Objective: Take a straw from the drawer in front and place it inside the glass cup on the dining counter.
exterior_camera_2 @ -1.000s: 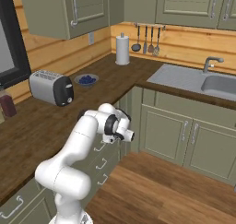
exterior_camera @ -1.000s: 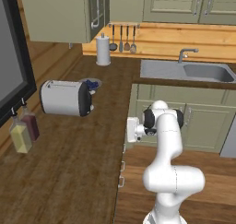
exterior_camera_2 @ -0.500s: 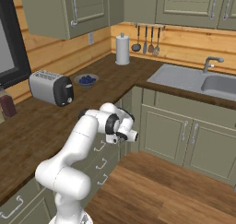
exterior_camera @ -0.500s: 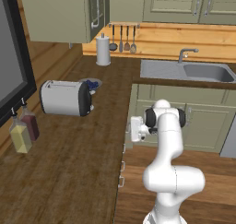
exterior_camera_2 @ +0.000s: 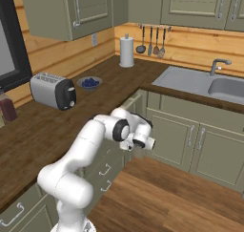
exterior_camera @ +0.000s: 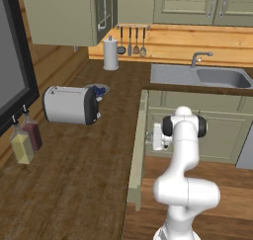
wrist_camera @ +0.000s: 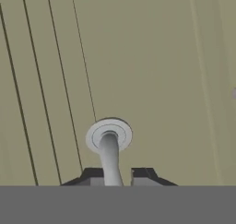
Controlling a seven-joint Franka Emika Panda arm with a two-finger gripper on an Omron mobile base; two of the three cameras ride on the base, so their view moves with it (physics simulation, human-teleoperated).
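Sage-green drawer (wrist_camera: 152, 61) front fills the background, one metal handle (wrist_camera: 109, 150) pinched between the gripper's (wrist_camera: 115, 174) two dark fingertips (wrist_camera: 140, 174).

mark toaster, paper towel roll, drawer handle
toaster (exterior_camera: 69, 104), left base view, middle of its long silver side.
paper towel roll (exterior_camera_2: 126, 51), right base view, middle of the white roll.
drawer handle (wrist_camera: 109, 155), hand view, metal post between the jaws.

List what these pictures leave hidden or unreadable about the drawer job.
- Drawer interior and any straw: hand view, closed panelled front covers it.
- Handle far end: hand view, cut by the bottom edge between the pincer tips.
- Pincer tips: left base view, the arm's own wrist blocks them.
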